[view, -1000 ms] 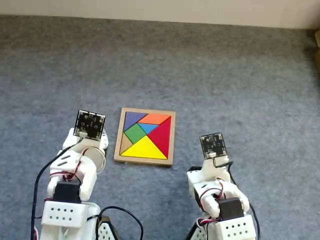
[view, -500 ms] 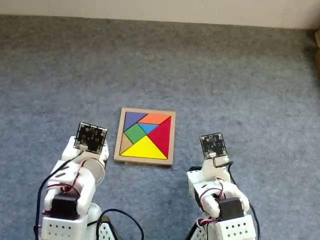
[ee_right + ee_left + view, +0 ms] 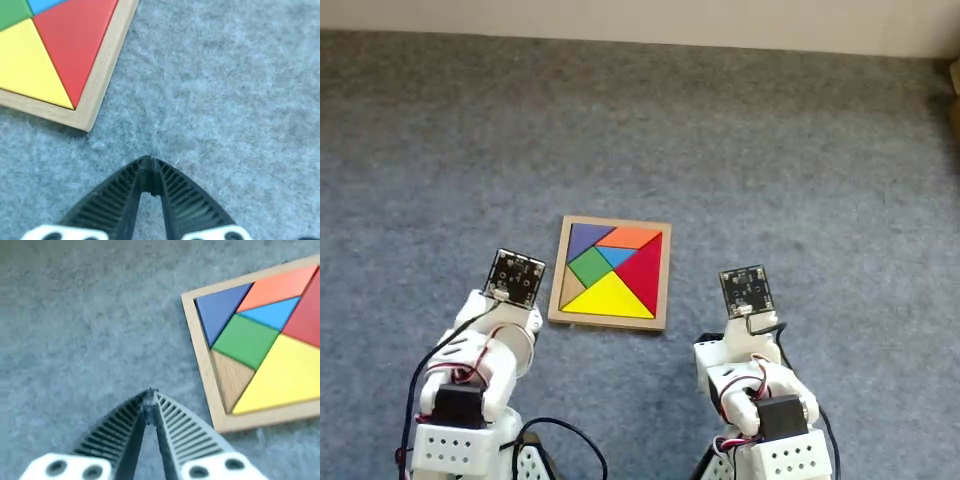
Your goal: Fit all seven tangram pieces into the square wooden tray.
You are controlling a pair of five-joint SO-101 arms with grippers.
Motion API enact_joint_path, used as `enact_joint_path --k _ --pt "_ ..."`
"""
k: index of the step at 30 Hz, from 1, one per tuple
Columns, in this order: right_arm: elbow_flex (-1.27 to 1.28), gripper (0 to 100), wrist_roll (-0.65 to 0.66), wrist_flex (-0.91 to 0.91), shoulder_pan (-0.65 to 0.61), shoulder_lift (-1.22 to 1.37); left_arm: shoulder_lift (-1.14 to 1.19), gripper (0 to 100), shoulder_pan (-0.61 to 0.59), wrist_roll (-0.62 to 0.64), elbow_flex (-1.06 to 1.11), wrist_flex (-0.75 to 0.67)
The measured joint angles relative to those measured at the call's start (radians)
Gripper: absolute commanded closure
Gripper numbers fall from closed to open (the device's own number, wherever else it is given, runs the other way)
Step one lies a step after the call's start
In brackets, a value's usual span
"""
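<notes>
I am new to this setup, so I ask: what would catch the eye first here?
The square wooden tray, holding bright pieces, lies on the grey carpet, its big yellow triangle along the near edge. The left hand and the right hand, both shut, point at carpet on either side of it.

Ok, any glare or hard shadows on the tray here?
High view: even light, no glare on the tray. Left wrist view: no hotspots on the pieces. Right wrist view: only a soft shadow along the tray's edge.
</notes>
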Motion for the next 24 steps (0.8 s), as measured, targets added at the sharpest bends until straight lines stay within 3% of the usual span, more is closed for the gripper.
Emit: enact_joint_path --k 6,16,24 --pt "0.000 99.2 0.000 0.000 0.000 0.000 0.000 99 0.003 0.000 0.000 0.176" --pt "0.000 99.2 0.000 0.000 0.000 0.000 0.000 99 0.003 0.000 0.000 0.333" --pt "0.000 99.2 0.000 0.000 0.000 0.000 0.000 99 0.003 0.000 0.000 0.344"
